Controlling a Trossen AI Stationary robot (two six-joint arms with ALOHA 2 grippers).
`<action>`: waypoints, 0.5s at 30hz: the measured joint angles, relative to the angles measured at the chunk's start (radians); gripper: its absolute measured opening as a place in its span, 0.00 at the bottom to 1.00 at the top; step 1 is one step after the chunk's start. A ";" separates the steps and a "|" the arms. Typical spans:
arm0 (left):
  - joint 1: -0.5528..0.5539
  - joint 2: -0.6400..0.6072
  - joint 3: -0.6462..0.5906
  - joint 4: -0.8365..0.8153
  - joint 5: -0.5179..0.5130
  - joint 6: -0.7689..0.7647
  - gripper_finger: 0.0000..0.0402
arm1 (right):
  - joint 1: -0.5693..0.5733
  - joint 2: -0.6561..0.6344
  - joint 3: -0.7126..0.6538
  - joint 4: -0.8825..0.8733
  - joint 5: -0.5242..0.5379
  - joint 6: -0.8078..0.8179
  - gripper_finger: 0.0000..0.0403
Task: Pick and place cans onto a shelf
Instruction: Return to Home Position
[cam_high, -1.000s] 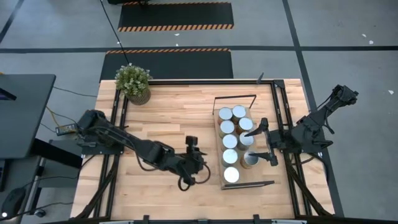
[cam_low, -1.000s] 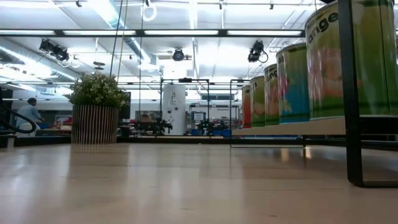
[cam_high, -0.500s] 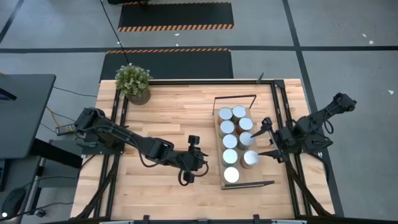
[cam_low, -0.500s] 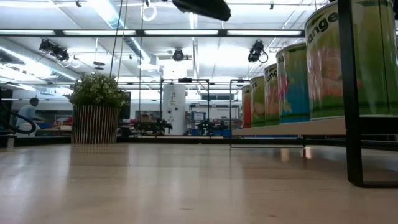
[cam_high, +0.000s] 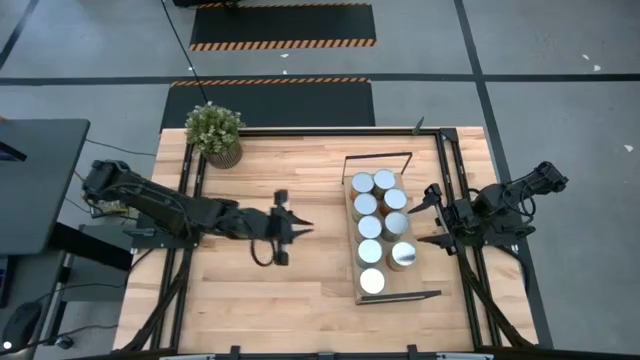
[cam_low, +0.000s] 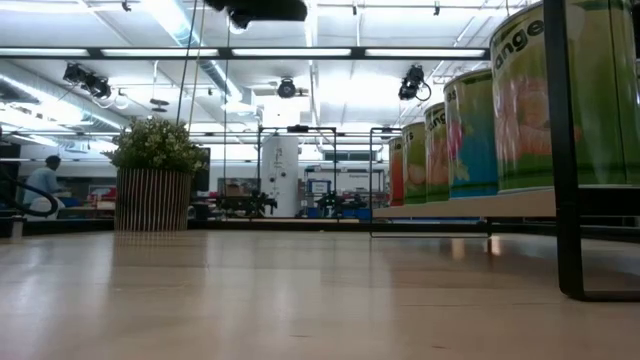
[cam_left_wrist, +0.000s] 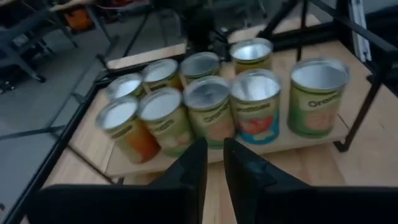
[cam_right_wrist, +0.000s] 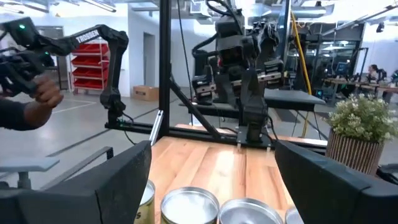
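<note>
Several cans with silver tops stand upright in two rows on the light-wood shelf. They also show in the left wrist view and the low view. My left gripper is nearly shut and empty over the table's middle, left of the shelf, pointing at it. My right gripper is open and empty just right of the shelf, with its fingers wide apart and can tops below them.
A potted green plant stands at the table's far left corner. Black frame bars run along the table's right side beside my right gripper. Bare wooden tabletop lies left of the shelf.
My left gripper has drawn back from the shelf toward the table's left edge and somewhat toward the far edge. My right gripper has pulled back a little toward the table's right edge, staying open. The cans stand as before.
</note>
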 joint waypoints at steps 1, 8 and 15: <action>0.005 -0.029 -0.037 0.027 0.000 -0.006 0.14 | -0.009 -0.010 -0.005 -0.004 -0.005 0.002 0.87; 0.056 -0.256 -0.282 0.207 -0.001 -0.048 0.10 | -0.119 -0.031 -0.027 -0.005 -0.081 0.030 0.87; 0.100 -0.461 -0.415 0.231 -0.047 -0.079 0.06 | -0.284 -0.030 -0.027 0.003 -0.214 0.058 0.87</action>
